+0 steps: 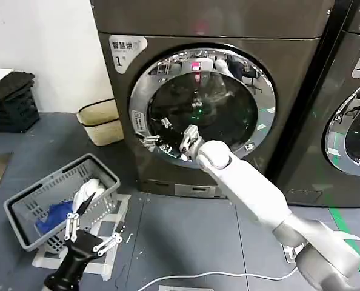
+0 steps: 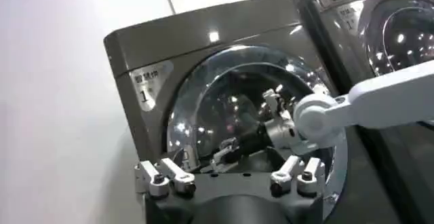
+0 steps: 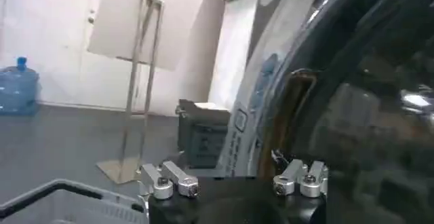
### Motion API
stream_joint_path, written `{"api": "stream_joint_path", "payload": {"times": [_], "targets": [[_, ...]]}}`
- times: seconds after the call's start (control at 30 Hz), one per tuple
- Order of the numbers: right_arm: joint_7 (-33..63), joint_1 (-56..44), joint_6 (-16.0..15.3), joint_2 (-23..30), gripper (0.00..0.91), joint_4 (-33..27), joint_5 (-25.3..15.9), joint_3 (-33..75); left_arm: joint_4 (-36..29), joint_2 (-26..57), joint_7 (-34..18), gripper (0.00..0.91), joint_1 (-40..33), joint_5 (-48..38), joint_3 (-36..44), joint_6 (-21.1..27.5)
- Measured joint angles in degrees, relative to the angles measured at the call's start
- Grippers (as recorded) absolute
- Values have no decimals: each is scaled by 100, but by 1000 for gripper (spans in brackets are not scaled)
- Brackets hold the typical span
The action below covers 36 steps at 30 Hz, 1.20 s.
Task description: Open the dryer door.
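The round chrome-ringed dark-glass dryer door sits shut in the front of the big grey-brown dryer. The right gripper reaches its lower-left rim, jaws open — best hooked at the recess, then pulled outward. The left gripper waits low, open, beside the grey plastic basket.

Two dryers: dryer, second machine; one grey basket; two robot hands: left hand, right hand
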Motion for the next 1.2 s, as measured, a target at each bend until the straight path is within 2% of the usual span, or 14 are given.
{"api": "stream_joint_path", "payload": {"times": [0.27, 0.6, 0.73, 1.03, 1.2], "targets": [[-435, 1, 44, -110, 907, 56, 67, -46, 11, -3, 0, 907, -14, -5, 0, -2], [-1201, -76, 170, -449, 907, 335, 628, -175, 30, -5, 0, 907, -83, -31, 17, 26], [-1499, -126, 259, -617, 907, 474, 856, -272, 8, 4, 21, 907, -138, -144, -8, 97], [-1669, -246, 272, -956, 907, 925, 1074, -372, 62, 93, 91, 907, -400, -352, -158, 312], [-1769, -262, 262, -1134, 907, 1181, 1138, -434, 143, 155, 113, 907, -594, -783, -312, 523]]}}
